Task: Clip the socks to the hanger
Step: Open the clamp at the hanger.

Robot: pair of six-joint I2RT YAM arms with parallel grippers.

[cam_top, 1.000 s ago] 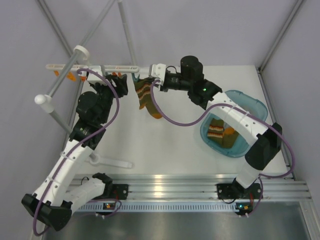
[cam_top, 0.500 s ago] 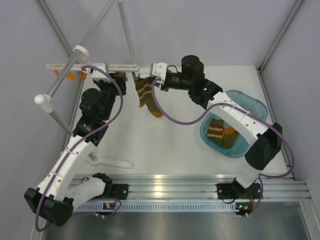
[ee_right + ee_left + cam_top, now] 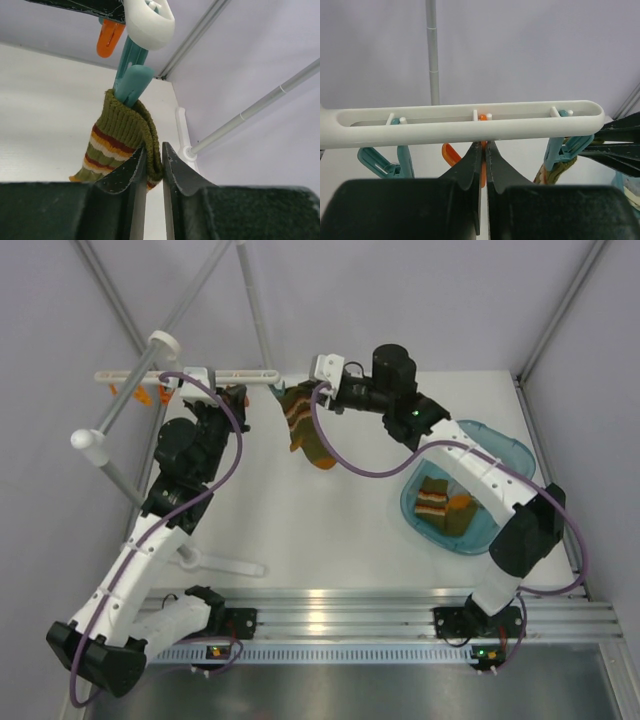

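One striped olive sock (image 3: 305,425) hangs from a teal clip (image 3: 131,80) at the right end of the white hanger (image 3: 250,373). My right gripper (image 3: 154,147) stands slightly open, and the folded edge of that sock (image 3: 117,135) still lies between its jaws. Another sock (image 3: 440,505) lies in the blue tub (image 3: 500,455). My left gripper (image 3: 483,145) is shut just under the hanger bar (image 3: 470,122). An orange clip (image 3: 448,152) shows through the slit between its jaws; I cannot tell whether it is pinched.
Thick grey-white poles with round end caps (image 3: 85,440) stand at the left, beside the hanger. More teal clips (image 3: 385,162) dangle from the bar. A white plastic piece (image 3: 220,562) lies on the table near the left arm. Thin frame rods run along the walls.
The left gripper has closed under the bar. The right gripper's jaws have parted a little on the sock, and its wrist has moved slightly back and right.
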